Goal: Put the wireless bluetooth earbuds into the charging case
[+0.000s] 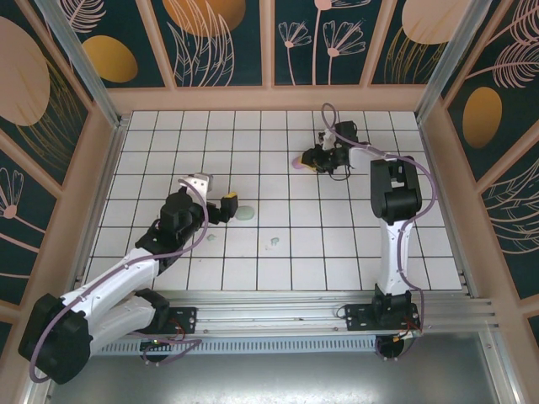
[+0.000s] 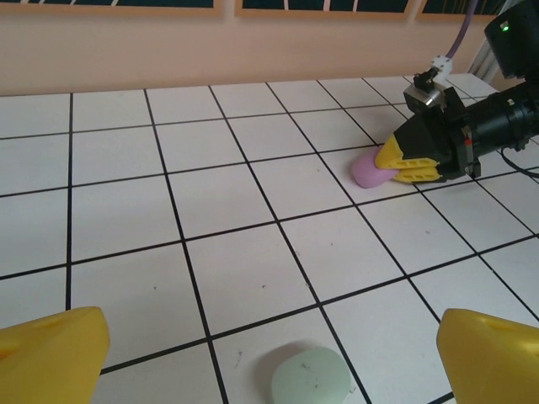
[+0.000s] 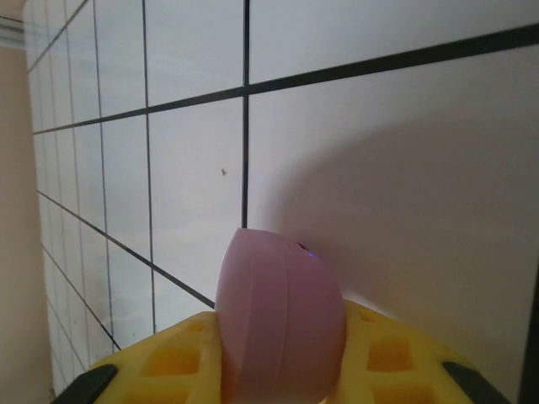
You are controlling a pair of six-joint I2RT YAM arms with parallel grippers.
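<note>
Now | right gripper (image 2: 396, 164) is clamping the pale purple case (image 2: 369, 171) | left gripper (image 1: 229, 203) is hanging wide open above and just short of mint green case (image 2: 310, 380)

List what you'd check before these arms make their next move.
1. Right tool has the purple case: ok, the case sits between its yellow fingers.
2. Purple case open to take earbuds: not ok, it looks closed.
3. Left tool ready to grasp: ok, its fingers stand wide apart.
4. Mint green case within reach: ok, it lies on the table below and ahead of the left tool's open fingers, ungripped and apparently closed.
5. Earbuds located: cannot tell, the pale specks near the mint green case are too small to identify.
</note>
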